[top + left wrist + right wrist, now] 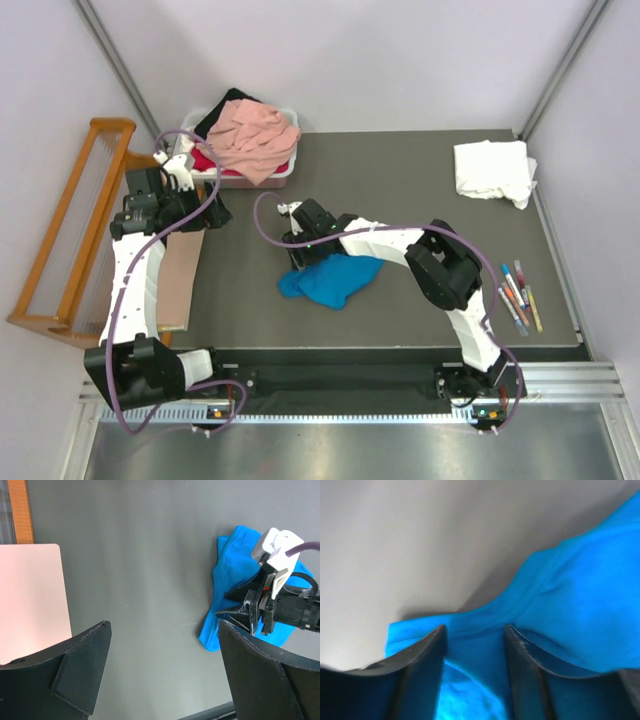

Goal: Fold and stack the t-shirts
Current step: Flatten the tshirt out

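Took in the whole tabletop [400, 190] first and honestly judged the job as barely begun. Saw no neat stack anywhere. Spotted the rack [70, 230] just off the left edge, not part of this.

At the far left corner, found the tub [283, 172] heaped with a pink tee [255, 135] on top. Made out bits of a red tee [210, 160] and a black tee [215, 110] poking out around it, all unfolded. Found a white tee [492, 170] bunched at the far right corner and couldn't tell whether to count that as folded.

Near the middle, a bit toward the near edge, found the blue tee [335, 280] crumpled in a lump, pretty clearly the one being worked. So, at a guess: one done at most, the blue one just being picked at, the tub pile untouched, and all the stacking left.

Noticed a pink board [30, 600] lying along the left edge.

Caught the right gripper [475, 627] down at one edge of the blue tee, fingers either side of a ridge of cloth, roughly halfway together. Couldn't say whether biting or merely straddling. Saw the rest of the tee spread back under that arm.

Saw the left gripper [163, 625] hanging wide apart with nothing in it, over bare tabletop just beside the board and apart from the blue tee.

Also clocked a few markers [518, 295] by the right edge.
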